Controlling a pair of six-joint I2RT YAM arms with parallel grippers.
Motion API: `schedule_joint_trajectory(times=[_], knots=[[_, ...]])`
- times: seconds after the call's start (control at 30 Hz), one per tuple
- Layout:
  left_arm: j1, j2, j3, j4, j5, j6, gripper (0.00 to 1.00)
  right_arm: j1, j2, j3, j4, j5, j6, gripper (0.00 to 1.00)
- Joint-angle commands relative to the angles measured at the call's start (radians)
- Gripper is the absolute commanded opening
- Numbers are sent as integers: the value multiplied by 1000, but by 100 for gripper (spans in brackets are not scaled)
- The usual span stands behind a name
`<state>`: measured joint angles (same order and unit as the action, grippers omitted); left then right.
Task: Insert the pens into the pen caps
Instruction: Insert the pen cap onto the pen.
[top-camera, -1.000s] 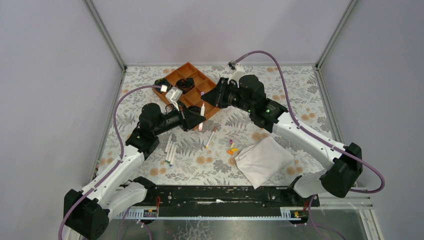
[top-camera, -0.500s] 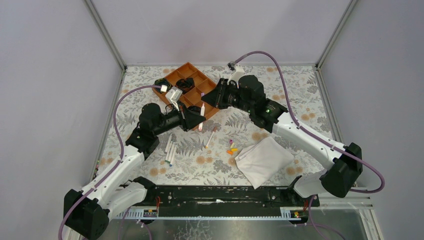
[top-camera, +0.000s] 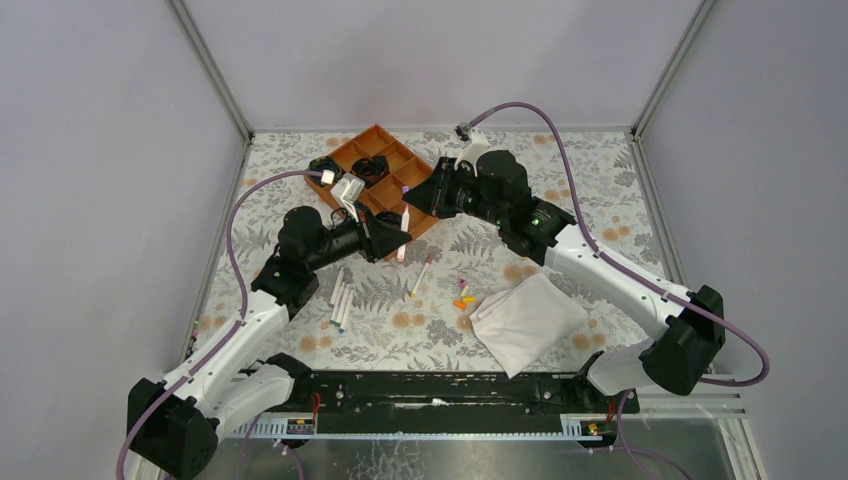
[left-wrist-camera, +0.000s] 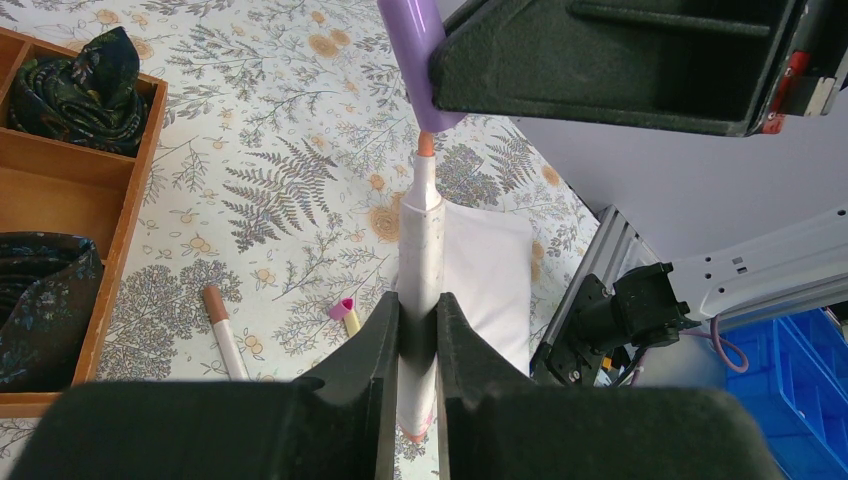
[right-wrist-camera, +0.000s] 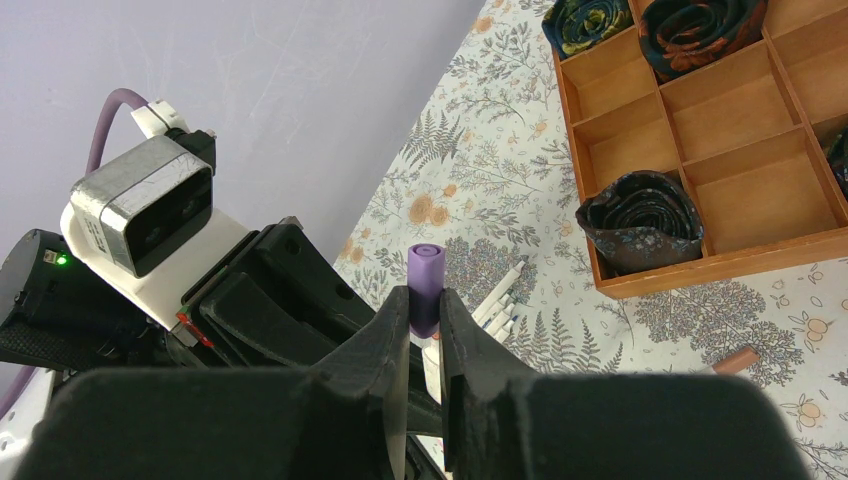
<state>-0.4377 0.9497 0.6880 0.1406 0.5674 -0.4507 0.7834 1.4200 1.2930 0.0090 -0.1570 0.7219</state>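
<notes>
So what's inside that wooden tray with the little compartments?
Rolled dark patterned fabrics, perhaps neckties, sit in several compartments of the tray; others show bare wood. Overhead, the left arm and right arm hide part of it.

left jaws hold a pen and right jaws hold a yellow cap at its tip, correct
Not quite: the cap is purple, not yellow, as the right wrist view shows. The left jaws do hold a pen, tip at that cap.

The fern-printed table (top-camera: 600, 180) carries a wooden compartment tray (top-camera: 378, 140) at its far side. Several white pens (top-camera: 340, 297) lie together left of centre, a lone pen (top-camera: 421, 276) mid-table, and coloured caps (top-camera: 464, 298) just beside a folded white cloth (top-camera: 527, 320).
</notes>
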Motion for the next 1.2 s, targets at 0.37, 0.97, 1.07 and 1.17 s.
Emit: schedule_joint_trajectory(times=[0.37, 0.97, 1.07, 1.17], knots=[[-4, -12, 27, 17, -12, 12, 0, 10, -30, 7, 13, 11, -25, 0], [-4, -12, 27, 14, -16, 10, 0, 10, -29, 0, 18, 0, -26, 0], [-4, -9, 28, 13, -22, 10, 0, 10, -30, 0, 22, -9, -27, 0], [-4, -7, 31, 13, -27, 9, 0, 10, -30, -5, 22, -13, -28, 0]])
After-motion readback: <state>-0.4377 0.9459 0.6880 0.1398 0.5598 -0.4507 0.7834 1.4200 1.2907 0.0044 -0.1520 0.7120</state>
